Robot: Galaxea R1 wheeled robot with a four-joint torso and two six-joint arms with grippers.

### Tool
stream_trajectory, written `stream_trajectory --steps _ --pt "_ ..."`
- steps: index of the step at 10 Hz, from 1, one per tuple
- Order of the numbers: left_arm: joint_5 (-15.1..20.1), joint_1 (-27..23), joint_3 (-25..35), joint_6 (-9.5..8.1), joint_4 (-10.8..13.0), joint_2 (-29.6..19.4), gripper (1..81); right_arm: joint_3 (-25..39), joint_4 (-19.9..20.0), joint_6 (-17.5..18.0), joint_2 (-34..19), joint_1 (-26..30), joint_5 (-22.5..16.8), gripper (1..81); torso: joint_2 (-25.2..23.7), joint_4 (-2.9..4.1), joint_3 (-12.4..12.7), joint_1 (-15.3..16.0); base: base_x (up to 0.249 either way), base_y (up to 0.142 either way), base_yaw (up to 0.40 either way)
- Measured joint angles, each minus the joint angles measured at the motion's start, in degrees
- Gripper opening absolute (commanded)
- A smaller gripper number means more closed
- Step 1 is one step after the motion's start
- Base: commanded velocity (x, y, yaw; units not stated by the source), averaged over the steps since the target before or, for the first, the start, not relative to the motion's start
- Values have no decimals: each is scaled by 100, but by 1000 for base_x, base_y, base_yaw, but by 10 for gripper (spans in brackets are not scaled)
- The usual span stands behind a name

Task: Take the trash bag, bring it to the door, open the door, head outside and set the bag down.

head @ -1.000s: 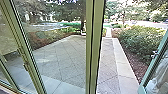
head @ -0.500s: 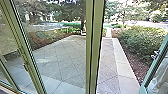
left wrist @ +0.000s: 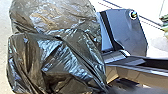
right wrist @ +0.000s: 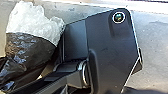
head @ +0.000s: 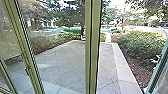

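The black trash bag [left wrist: 57, 50] looms large and crumpled in the left wrist view, beside the robot's dark plate. In the right wrist view, the bag [right wrist: 27, 50] has a whitish, translucent upper part above its black plastic. How either gripper stands on the bag I cannot tell. A green-framed glass door [head: 160, 72] stands open at the right edge of the head view, with a gap between it and the thick green post [head: 92, 47]. Something pale shows through its glass.
Glass panels in green frames [head: 27, 60] span the left and middle. Outside lies a paved yard [head: 65, 62] with a pale border strip [head: 123, 67] running away from the doorway. Bushes [head: 140, 46] and a mulch bed [head: 136, 72] flank it on the right.
The open door first swung a little further to the right. Since then the whole head view has shifted, with the yard lower in it, so the camera has moved.
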Motion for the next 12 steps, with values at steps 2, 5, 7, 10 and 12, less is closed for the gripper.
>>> stream_trajectory --steps 2,5,7,10,12 --pt "4 52 0 0 2 0 10 -171 -10 -35 9 29 34 811 -6 0 91 -9 0 0 0" --pt "4 45 2 0 5 2 10 -641 -10 -35 319 -65 54 811 -9 0 76 -13 0 0 0" --pt "1 -18 -2 0 7 -1 10 -1268 -77 -41 641 -202 169 811 -9 0 78 -13 0 0 0" --pt "0 -51 -28 0 7 -1 10 -1887 -184 -79 1276 -560 664 811 -9 0 78 -13 0 0 0" --pt "1 -62 -30 0 11 -1 10 -1941 -222 -80 1414 -786 845 811 -11 0 78 -13 0 0 0"
